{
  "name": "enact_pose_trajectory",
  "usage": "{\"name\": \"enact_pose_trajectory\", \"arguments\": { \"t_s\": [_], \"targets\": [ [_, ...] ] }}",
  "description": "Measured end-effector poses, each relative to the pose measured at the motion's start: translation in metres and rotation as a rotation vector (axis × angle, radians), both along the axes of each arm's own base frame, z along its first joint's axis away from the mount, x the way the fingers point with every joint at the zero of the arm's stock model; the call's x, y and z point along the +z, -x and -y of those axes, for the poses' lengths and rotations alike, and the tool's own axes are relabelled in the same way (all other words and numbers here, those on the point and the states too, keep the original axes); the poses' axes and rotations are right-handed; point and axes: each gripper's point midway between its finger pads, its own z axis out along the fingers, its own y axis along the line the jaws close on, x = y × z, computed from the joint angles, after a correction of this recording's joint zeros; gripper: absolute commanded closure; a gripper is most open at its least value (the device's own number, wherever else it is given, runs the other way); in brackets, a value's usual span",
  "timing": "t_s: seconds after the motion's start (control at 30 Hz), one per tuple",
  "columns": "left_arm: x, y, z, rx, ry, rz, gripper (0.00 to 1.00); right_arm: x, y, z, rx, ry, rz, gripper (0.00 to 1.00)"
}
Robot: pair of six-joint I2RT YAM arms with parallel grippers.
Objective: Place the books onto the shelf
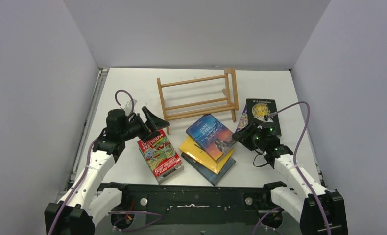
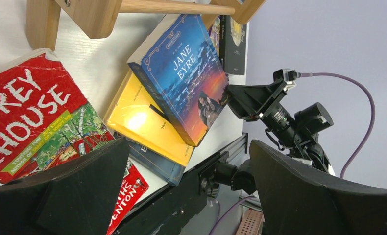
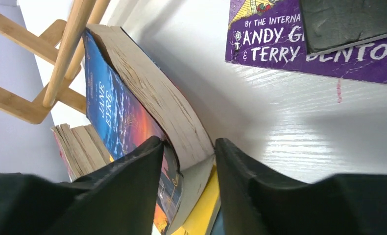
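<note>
My right gripper [image 1: 239, 136], half closed, pinches a corner of the blue book [image 1: 208, 134]; my left gripper [image 1: 152, 122] hovers wide open.

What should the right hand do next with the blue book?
Probably squeeze shut on it: the right gripper has one finger either side of the blue book, which tops the pile. A firm hold must come before lifting it to the shelf.
</note>
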Motion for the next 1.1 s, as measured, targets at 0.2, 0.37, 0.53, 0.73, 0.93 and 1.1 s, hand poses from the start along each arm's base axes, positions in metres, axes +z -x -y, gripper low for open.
{"name": "enact_pose_trajectory", "arguments": {
  "t_s": [0.2, 0.37, 0.53, 0.73, 0.93, 1.1],
  "targets": [
    [-0.005, 0.0, 0.006, -0.003, 0.033, -0.026, 0.07, 0.001, 0.007, 0.002, -0.007, 0.0, -0.018, 0.34],
    [-0.01, 0.001, 0.009, 0.001, 0.054, -0.052, 0.07, -0.006, 0.01, 0.003, -0.005, 0.011, -0.047, 0.08],
    [-0.009, -0.001, 0.01, 0.006, 0.066, -0.053, 0.07, -0.03, 0.013, 0.005, -0.013, 0.037, -0.135, 0.03],
    [-0.01, -0.004, 0.012, 0.015, 0.08, -0.064, 0.07, -0.037, 0.003, -0.006, -0.019, -0.022, -0.124, 0.03],
    [-0.015, -0.004, 0.014, 0.02, 0.093, -0.092, 0.07, -0.037, -0.005, -0.018, -0.074, -0.153, -0.078, 0.2],
    [-0.015, -0.005, 0.014, 0.028, 0.107, -0.099, 0.07, -0.038, -0.007, -0.016, -0.132, -0.205, -0.054, 0.48]
  ]
}}
